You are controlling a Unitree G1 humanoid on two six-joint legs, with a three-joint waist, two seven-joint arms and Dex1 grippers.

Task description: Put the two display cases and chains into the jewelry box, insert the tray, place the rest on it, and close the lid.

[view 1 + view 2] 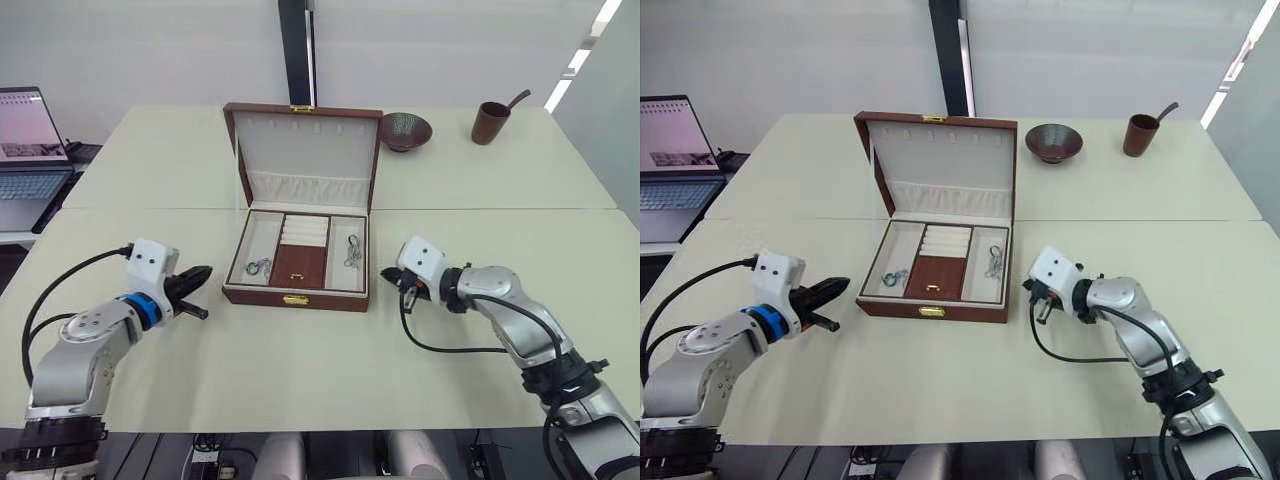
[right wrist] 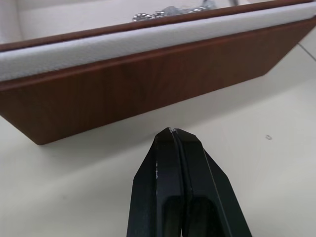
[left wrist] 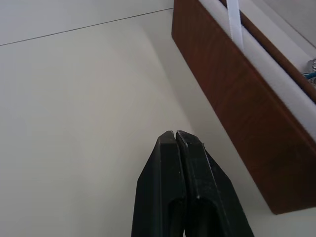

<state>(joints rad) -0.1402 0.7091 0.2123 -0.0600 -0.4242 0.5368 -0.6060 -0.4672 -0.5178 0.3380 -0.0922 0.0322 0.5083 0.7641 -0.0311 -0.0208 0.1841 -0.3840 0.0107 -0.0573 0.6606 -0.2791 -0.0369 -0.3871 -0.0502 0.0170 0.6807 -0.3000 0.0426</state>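
Left eye view: the upright lid (image 1: 304,140) is seen behind the tray-filled jewelry box (image 1: 296,297), flanked by the left gripper (image 1: 196,290) and right gripper (image 1: 390,274), fingers pressed together, empty.

No words, labels, brands or numbers can be read anywhere. The laptop (image 1: 30,150) at the table's far left has a lit screen, but whatever is on it is too small to make out.

Bright, even room light, soft shadows beside the jewelry box (image 1: 296,297); wrist views slightly blurred.
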